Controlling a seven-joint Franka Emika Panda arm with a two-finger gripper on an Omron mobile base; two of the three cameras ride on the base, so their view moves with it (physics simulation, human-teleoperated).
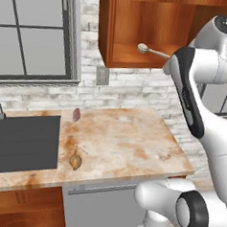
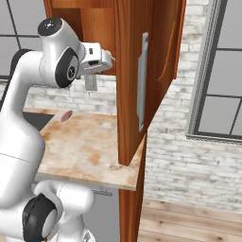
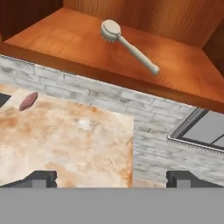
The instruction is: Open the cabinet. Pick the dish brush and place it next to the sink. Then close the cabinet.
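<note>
With the cabinet (image 1: 140,26) standing open, the gripper (image 3: 111,178), jaws spread wide and empty, is approaching the dish brush (image 3: 127,44) lying on the shelf, probably needing to advance and close around its handle.

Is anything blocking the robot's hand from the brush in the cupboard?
Nothing visible does. The cabinet door is swung open, and the brush lies alone on the bare shelf. The gripper, jaws wide, sits in front of the shelf edge, at about its height, so it must move forward over that edge.

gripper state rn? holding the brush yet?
Gripper: open, fingers spread wide, holding nothing. Dish brush lies untouched on the open cabinet shelf.
</note>
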